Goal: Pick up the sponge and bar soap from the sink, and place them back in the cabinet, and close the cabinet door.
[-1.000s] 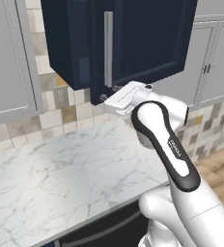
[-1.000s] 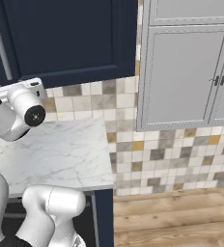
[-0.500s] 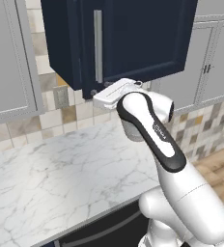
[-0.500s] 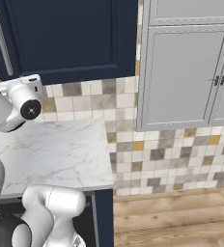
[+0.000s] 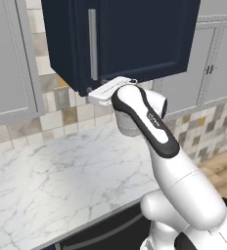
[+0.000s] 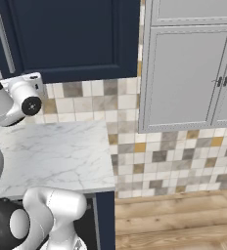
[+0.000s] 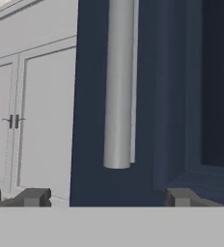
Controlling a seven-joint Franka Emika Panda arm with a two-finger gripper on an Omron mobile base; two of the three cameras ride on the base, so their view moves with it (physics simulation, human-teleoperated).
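The navy cabinet (image 5: 135,34) hangs above the counter, and its cabinet door (image 5: 130,53) lies close against the box. The door's long silver handle (image 5: 92,44) stands near the door's left edge. My white hand (image 5: 108,91) sits just under the cabinet's lower left corner. In the hand view the handle (image 7: 119,82) rises straight ahead on the navy door (image 7: 90,120). My gripper (image 7: 106,197) is open, its fingertips (image 7: 34,197) wide apart with nothing between them and clear of the handle. A darker navy recess (image 7: 213,96) shows to the right. The sponge, bar soap and sink are out of view.
A white marble counter (image 5: 61,171) spreads below the cabinet and ends at a navy side panel (image 6: 105,219). Light grey wall cabinets (image 6: 184,73) flank the navy one on the right, another (image 5: 8,53) on the left. Behind runs a tiled backsplash (image 6: 86,97); wooden floor (image 6: 184,219) lies right.
The door has swung toward the cabinet, its handle shifting left in the left base view. My hand followed it leftward and the jaws have stayed wide open.
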